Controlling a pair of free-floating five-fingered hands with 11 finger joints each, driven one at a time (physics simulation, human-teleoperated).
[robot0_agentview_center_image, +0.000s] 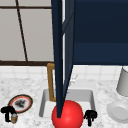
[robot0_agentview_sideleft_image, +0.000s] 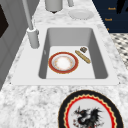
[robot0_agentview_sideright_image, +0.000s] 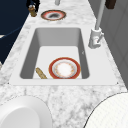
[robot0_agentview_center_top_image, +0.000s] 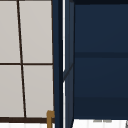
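Marble desk (robot0_agentview_sideright_image: 75, 97) w/ sink (robot0_agentview_sideright_image: 85, 67); dragon plate (robot0_agentview_sideleft_image: 91, 116) on the L, white plate (robot0_agentview_center_image: 118, 112) and grey canister (robot0_agentview_center_image: 124, 82) on the R.

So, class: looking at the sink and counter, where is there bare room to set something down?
Free: the sink basin floor left of the red-rimmed plate, and the marble between the basin's left rim and the dragon plate. Crowded: the basin's right part, with plate and wooden stick; the counter corner where the left hand holds a small jar.

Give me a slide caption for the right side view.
Red-rimmed plate and a brown stick lie in the sink beside the faucet.
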